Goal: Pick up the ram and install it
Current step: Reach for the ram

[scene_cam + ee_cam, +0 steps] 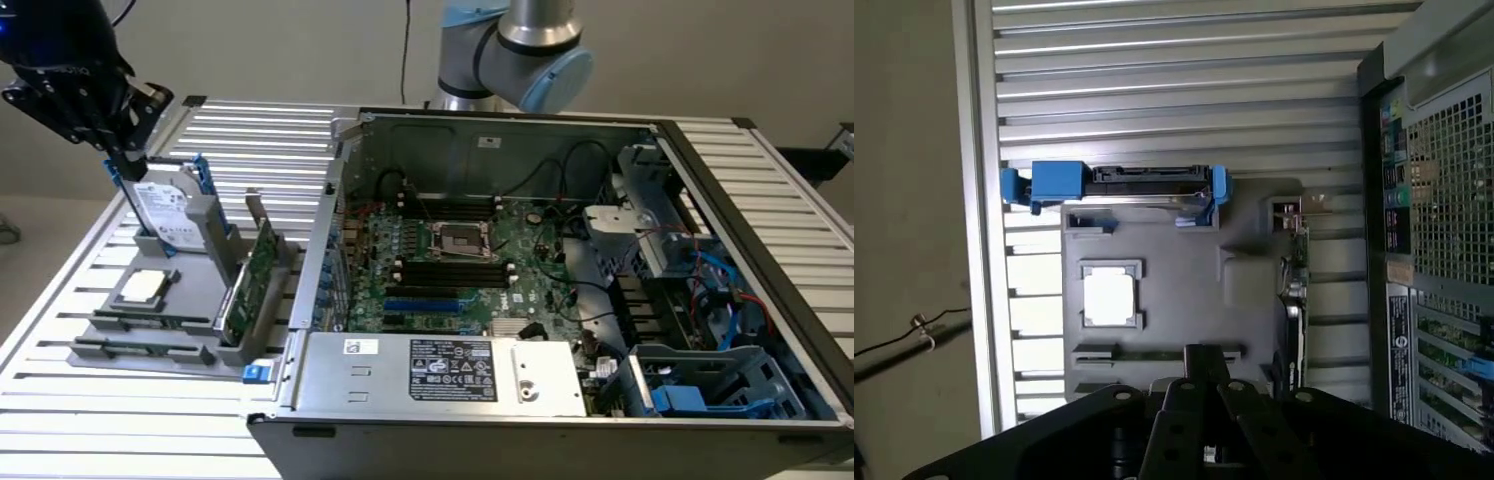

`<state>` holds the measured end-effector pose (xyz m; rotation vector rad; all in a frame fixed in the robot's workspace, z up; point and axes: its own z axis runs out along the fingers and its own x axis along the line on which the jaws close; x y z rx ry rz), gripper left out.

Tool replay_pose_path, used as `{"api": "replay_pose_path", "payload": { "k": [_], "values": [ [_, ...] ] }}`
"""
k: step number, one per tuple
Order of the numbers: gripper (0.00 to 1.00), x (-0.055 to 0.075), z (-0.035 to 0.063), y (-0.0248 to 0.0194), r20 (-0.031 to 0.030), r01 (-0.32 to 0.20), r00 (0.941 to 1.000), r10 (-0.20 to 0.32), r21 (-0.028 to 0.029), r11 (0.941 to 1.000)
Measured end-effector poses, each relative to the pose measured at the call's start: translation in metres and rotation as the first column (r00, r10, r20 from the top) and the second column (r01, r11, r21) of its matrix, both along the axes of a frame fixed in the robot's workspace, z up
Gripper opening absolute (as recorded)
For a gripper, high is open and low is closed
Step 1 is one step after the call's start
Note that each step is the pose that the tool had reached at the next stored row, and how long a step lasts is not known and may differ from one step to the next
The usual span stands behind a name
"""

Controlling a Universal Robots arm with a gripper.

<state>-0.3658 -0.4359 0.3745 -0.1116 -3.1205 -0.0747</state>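
Observation:
The ram (144, 322) is a thin green stick lying edge-up in a slot of the grey holder block (200, 300), near the block's front on the exterior view's left. In the wrist view the ram (1154, 353) shows as a long narrow strip just beyond my fingertips. My gripper (118, 158) hangs high over the middle of the holder, in front of the hard drive, well above the ram. The gripper (1199, 358) has its fingers drawn together with nothing between them.
The holder also carries a hard drive in a blue caddy (171, 215), a CPU (144, 287) and an upright green expansion card (254, 275). The open computer case (561, 400) with its motherboard (461, 270) and black slots stands to the exterior view's right on the slatted table (134, 430).

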Motion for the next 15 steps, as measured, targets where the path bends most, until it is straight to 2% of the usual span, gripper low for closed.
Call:
{"api": "replay_pose_path", "payload": {
  "k": [15],
  "values": [
    [0.11,-0.012,0.0000,-0.0330,0.0000,0.000,1.0000,0.000,0.0000,1.0000]
  ]
}}
